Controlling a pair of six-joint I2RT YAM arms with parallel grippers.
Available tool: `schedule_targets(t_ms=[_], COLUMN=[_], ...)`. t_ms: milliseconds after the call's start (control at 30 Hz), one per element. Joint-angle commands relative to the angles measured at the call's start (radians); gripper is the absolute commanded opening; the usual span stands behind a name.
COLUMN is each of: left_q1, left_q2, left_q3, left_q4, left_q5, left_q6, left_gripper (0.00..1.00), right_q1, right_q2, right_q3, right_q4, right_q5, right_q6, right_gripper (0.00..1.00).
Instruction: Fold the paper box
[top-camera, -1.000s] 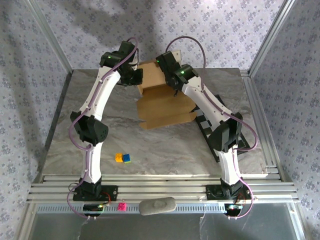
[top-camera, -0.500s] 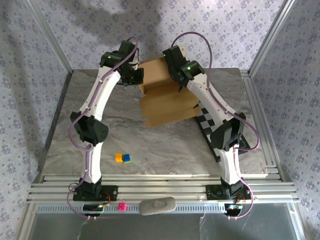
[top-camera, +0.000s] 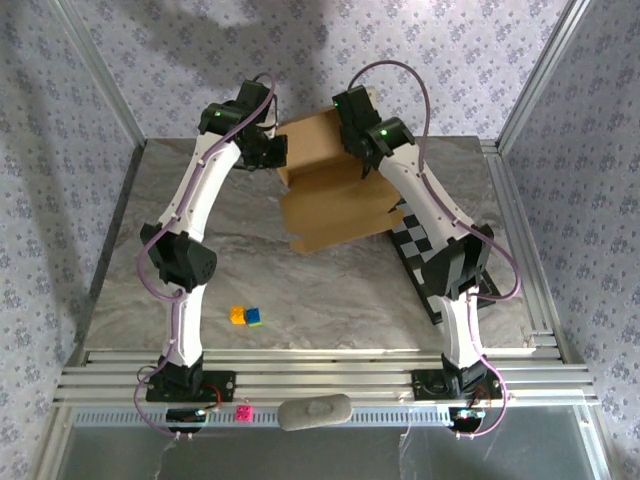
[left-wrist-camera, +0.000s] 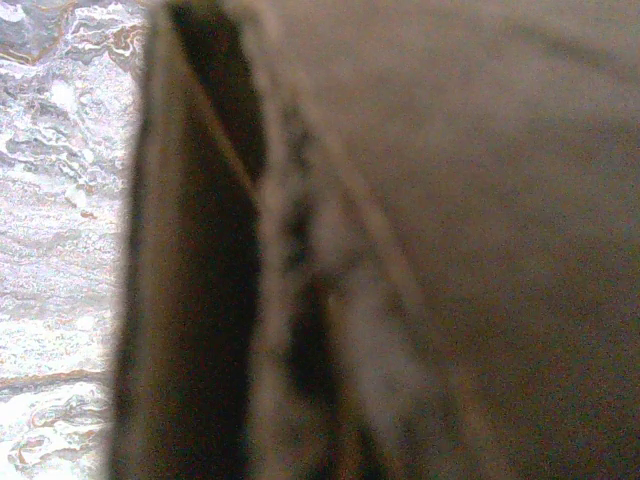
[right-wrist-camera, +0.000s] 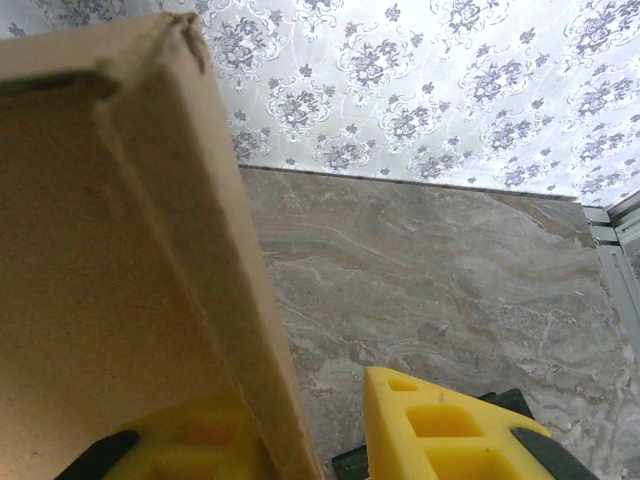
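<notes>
The paper box (top-camera: 335, 205) is tan cardboard, half folded, at the back middle of the marble table (top-camera: 230, 260). Its rear panel stands up between the two arms. My left gripper (top-camera: 275, 152) is at the box's upper left edge. In the left wrist view blurred cardboard (left-wrist-camera: 480, 200) lies right up against the camera, and the gripper is shut on a flap. My right gripper (top-camera: 352, 135) is at the top right of the rear panel. In the right wrist view the panel's edge (right-wrist-camera: 110, 250) runs between the yellow fingers (right-wrist-camera: 440, 430), with a gap beside the right finger, so the right gripper (right-wrist-camera: 290, 425) is open.
A black-and-white checkerboard (top-camera: 425, 250) lies under the right arm, partly beneath the box. A yellow block (top-camera: 238, 314) and a blue block (top-camera: 254, 317) sit near the front left. A grey pad (top-camera: 314, 411) lies on the front rail. Patterned walls close in the back and sides.
My right gripper has opened off the rear panel and moved up and back along it. The box has shifted slightly to the right. The left arm has stayed still.
</notes>
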Motion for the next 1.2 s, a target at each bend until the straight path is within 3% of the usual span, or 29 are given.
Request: schedule_targets(t_ms=[0, 133, 233, 367, 467, 733, 833, 1067, 1167], left_q1=[0.001, 0.002, 0.002, -0.002, -0.005, -0.018, -0.021, -0.022, -0.023], left_q2=[0.007, 0.011, 0.022, 0.037, 0.041, 0.041, 0.035, 0.033, 0.041], left_q3=[0.028, 0.039, 0.063, 0.096, 0.099, 0.099, 0.097, 0.108, 0.108], left_q4=[-0.068, -0.075, -0.102, -0.164, -0.2, -0.236, -0.232, -0.235, -0.244], left_q5=[-0.011, -0.021, -0.06, -0.198, -0.291, -0.442, -0.446, -0.412, -0.397], left_q6=[0.022, 0.02, 0.004, -0.062, -0.111, -0.161, -0.153, -0.132, -0.125], left_gripper=[0.0, 0.0, 0.0, 0.0, 0.0, 0.0, 0.0, 0.0, 0.0], right_q1=[-0.025, -0.021, 0.0, 0.034, 0.06, 0.121, 0.126, 0.056, 0.033], right_q2=[0.014, 0.018, 0.017, 0.013, 0.011, -0.001, -0.008, -0.078, -0.1], right_q3=[0.051, 0.066, 0.073, 0.071, 0.069, 0.071, 0.067, -0.022, -0.045], right_q4=[0.03, 0.03, 0.003, -0.04, -0.059, -0.059, -0.078, 0.024, 0.059], right_q5=[0.034, 0.053, 0.192, 0.41, 0.492, 0.533, 0.508, 0.073, -0.042], right_q6=[-0.003, -0.014, -0.005, 0.034, 0.058, 0.061, 0.084, 0.022, -0.004], right_gripper=[0.25, 0.0, 0.0, 0.0, 0.0, 0.0, 0.0, 0.0, 0.09])
